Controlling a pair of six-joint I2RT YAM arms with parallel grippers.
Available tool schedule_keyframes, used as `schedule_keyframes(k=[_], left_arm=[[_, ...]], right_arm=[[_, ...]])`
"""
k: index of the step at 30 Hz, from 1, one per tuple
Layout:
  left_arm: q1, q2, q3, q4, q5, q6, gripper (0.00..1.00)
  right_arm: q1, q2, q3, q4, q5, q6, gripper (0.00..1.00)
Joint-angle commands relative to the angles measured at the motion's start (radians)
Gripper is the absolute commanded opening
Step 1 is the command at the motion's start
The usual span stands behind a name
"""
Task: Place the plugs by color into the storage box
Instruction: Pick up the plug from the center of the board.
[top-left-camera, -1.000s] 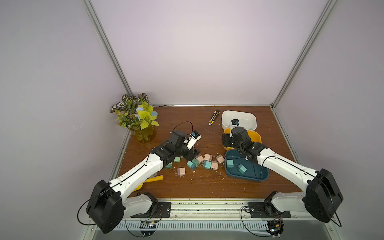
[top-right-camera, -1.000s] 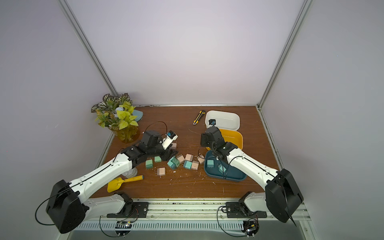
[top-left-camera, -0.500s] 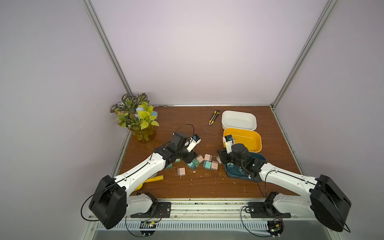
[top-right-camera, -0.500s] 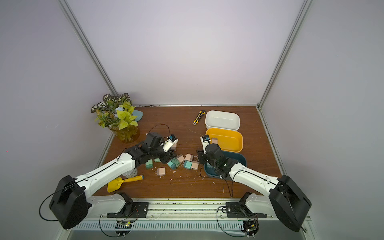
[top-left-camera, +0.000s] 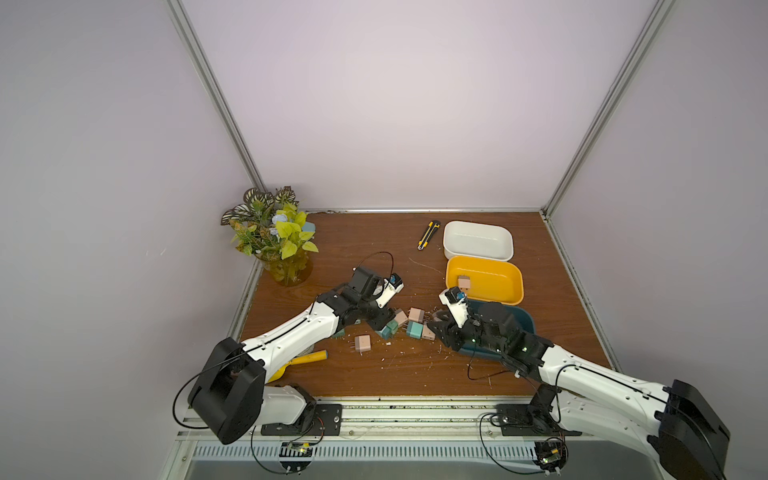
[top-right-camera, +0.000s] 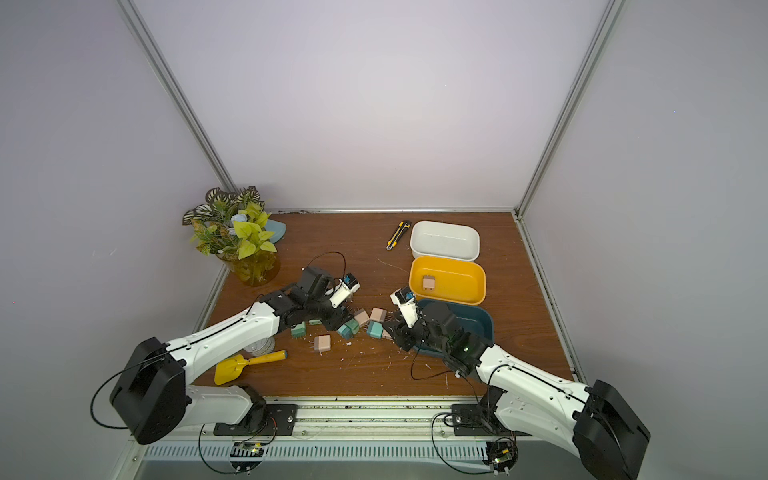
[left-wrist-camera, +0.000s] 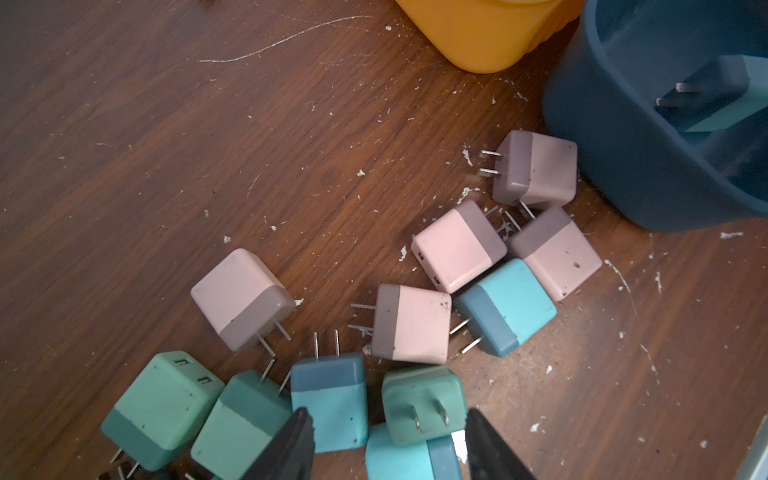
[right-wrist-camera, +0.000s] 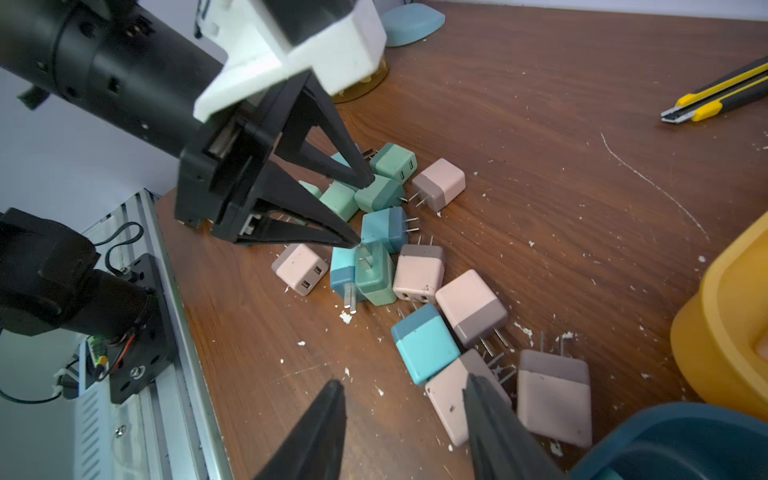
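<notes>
Swinging back from over the boxes, where it hung a second ago, the right gripper (right-wrist-camera: 403, 382) now hangs above the edge of the pile (top-left-camera: 409, 326), near the blue box (right-wrist-camera: 665, 440). Its jaws are partly open and empty, one finger well above a pink plug (right-wrist-camera: 446, 399). Another pink plug (top-left-camera: 463, 282) already lies in the yellow box (top-left-camera: 494, 276), so the next pink pick-up seems to be starting. The left gripper (right-wrist-camera: 361, 212) has come down a little, jaws apart above the green and teal-blue plugs (right-wrist-camera: 382, 228), apparently gripping nothing. Most plugs remain loose on the table (top-left-camera: 374, 374); the white box (top-left-camera: 478, 241) holds none.
</notes>
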Motion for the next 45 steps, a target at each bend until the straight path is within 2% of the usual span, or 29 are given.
schedule_keyframes(k=[1, 18, 28, 33, 39, 45], left_arm=[[-0.009, 0.007, 0.021, -0.001, 0.026, -0.024, 0.60], [-0.038, 0.100, 0.031, -0.009, -0.018, -0.066, 0.58], [-0.078, 0.154, 0.046, -0.039, -0.025, -0.067, 0.57], [-0.077, 0.198, 0.070, -0.074, -0.060, -0.067, 0.43], [-0.078, 0.212, 0.085, -0.082, -0.060, -0.072, 0.44], [-0.079, 0.214, 0.085, -0.087, -0.059, -0.069, 0.52]], right_arm=[[0.011, -0.019, 0.011, 0.055, 0.029, 0.010, 0.51], [0.063, -0.071, -0.012, 0.095, 0.106, -0.015, 0.51], [0.081, -0.047, 0.001, 0.114, 0.113, -0.030, 0.52], [0.096, -0.025, 0.006, 0.145, 0.107, -0.026, 0.52], [0.106, 0.007, 0.027, 0.155, 0.124, -0.040, 0.52], [0.111, 0.035, 0.055, 0.149, 0.119, -0.053, 0.52]])
